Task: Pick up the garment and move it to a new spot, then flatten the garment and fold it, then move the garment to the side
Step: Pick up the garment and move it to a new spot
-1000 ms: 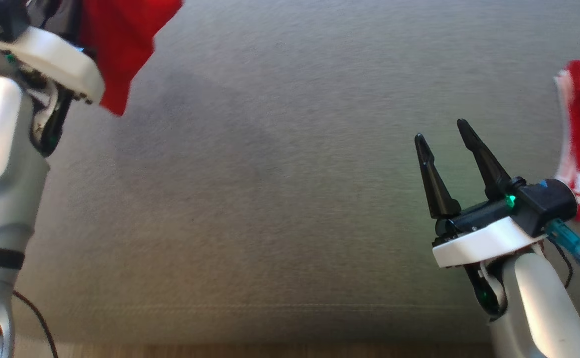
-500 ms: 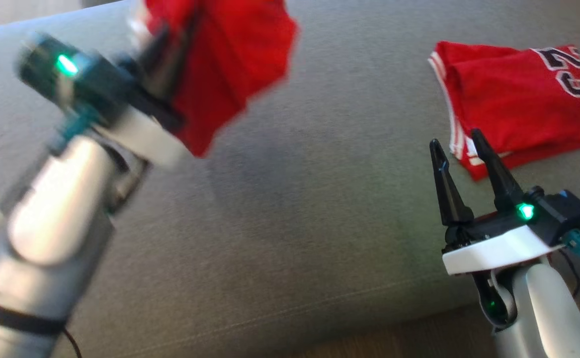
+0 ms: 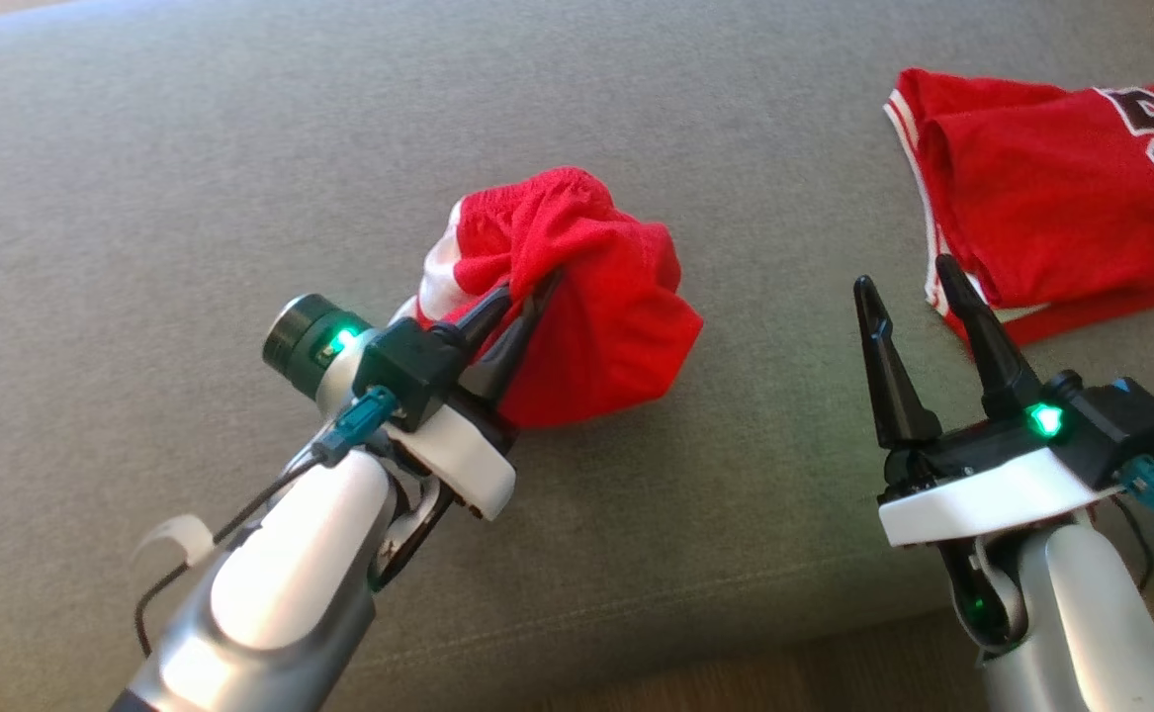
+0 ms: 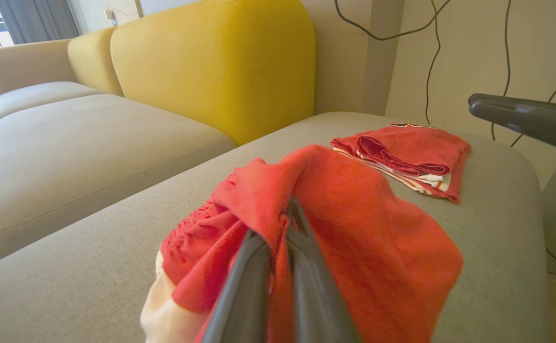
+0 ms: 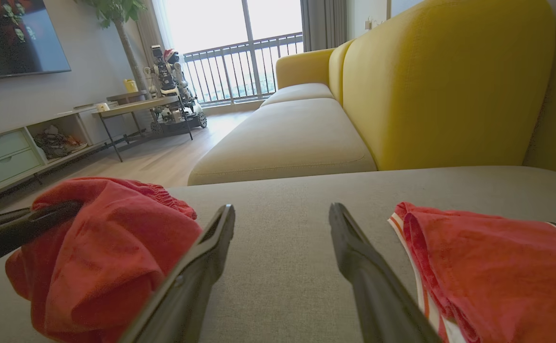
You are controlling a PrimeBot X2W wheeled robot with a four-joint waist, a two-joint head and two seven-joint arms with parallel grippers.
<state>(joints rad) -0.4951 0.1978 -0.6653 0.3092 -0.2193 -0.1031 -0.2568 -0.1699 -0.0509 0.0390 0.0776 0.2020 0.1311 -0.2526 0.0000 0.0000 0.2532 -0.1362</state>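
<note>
Garment (image 3: pixel 586 297) bunched, its cut unreadable (red mesh, white trim), lying mid-seat on grey sofa (image 3: pixel 240 148), clamped in left gripper (image 3: pixel 529 284); right gripper (image 3: pixel 904 271) gapes empty near folded jersey (image 3: pixel 1051 188), cropped at frame edge.

Two red garments (image 3: pixel 616 336), two dark-fingered hands (image 3: pixel 527 287), two yellow sofa backrests (image 4: pixel 211 62)

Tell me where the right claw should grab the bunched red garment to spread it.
Probably the loose fold on the right side of the bunched red garment, approached from the right with the open right claw. It juts free, away from where the left claw pinches.
</note>
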